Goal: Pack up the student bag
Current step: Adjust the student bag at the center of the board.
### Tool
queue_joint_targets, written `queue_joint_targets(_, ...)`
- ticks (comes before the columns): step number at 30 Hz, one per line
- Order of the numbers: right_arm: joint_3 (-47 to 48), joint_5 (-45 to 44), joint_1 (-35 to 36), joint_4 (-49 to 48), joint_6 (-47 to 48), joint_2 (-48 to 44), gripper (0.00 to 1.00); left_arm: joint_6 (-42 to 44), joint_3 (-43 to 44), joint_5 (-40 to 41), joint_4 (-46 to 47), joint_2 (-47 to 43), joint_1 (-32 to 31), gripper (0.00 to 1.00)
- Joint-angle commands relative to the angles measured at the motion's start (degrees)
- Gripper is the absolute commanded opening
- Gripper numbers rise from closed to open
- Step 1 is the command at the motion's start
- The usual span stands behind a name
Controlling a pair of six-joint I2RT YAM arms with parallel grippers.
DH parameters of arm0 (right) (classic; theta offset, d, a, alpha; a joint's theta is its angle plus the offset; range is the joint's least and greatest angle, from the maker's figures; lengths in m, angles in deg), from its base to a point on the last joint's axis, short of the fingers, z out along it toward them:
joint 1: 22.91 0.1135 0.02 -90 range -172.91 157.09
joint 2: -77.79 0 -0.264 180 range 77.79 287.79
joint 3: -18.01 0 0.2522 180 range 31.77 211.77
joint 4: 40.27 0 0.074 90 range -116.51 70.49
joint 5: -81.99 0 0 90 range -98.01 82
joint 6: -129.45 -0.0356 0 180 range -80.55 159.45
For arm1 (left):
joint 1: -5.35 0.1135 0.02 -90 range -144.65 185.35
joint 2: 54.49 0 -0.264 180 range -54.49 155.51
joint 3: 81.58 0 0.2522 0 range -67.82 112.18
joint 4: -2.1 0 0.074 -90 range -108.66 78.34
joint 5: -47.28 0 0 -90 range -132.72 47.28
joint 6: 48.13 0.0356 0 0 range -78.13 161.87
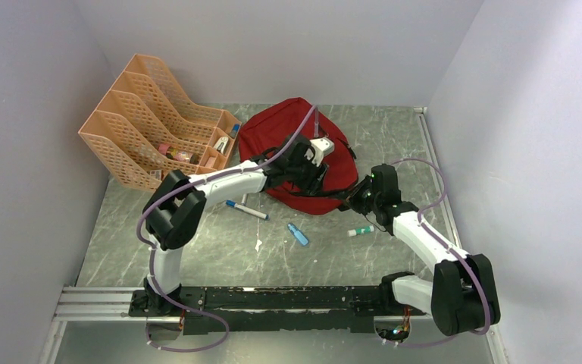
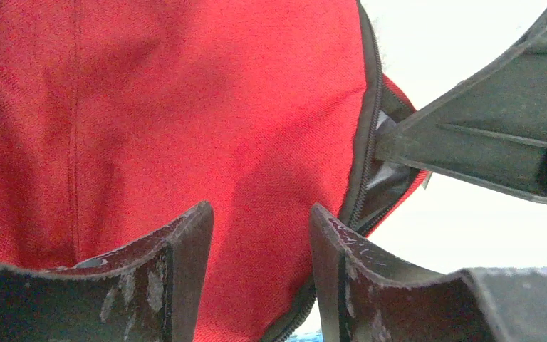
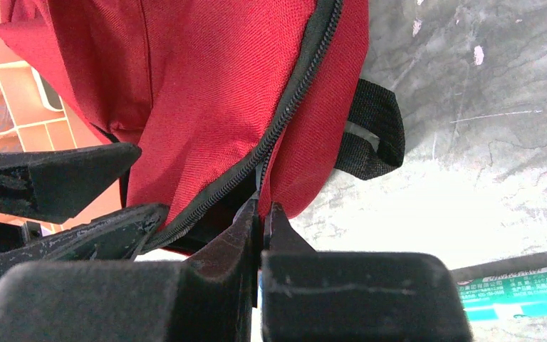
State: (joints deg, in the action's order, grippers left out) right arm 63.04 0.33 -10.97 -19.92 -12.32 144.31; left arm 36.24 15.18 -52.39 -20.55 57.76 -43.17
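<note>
No legible text anywhere. Only print seen: tiny dark lines on green-white label of tube (image 3: 516, 293), right wrist view, 4 o'clock corner; characters too small to read.

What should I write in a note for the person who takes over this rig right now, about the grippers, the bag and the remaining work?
Left gripper: open, poised over the red fabric of the bag, not closed on it.
Right gripper: shut on the bag's edge at the zipper.
Bag: lies at the back of the table, beside the orange file rack.
Done: the zipper looks slightly parted near the right gripper; nothing seen packed.
Left: the marker, small blue item and green-white tube lie on the table; probably open the bag wider, then put them in.
</note>
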Motion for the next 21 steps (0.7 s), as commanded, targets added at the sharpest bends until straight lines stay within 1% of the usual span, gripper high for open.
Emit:
queue_joint_targets(1,0.91,-0.08,-0.39,0.14,0.79,0.67,0.00,-0.59,-0.45,-3.02,2.10,0.31,-0.92,0.56)
queue_joint_targets(9,0.46,0.29,-0.41,-0.09,0.97,0.57,0.00,-0.87,-1.37,-3.20,2.47,2.19,-3.40,0.53)
queue_joint_targets(15,0.61,-0.16,-0.38,0.49,1.63,-0.07,0.00,-0.96,-2.67,-2.32,2.51,3.99,-3.81,0.52)
queue_joint_targets(21,1.00,-0.50,-0.41,1.01,2.91,-0.72,0.00,-0.83,-0.26,0.66,0.72,2.99,-3.72,0.54)
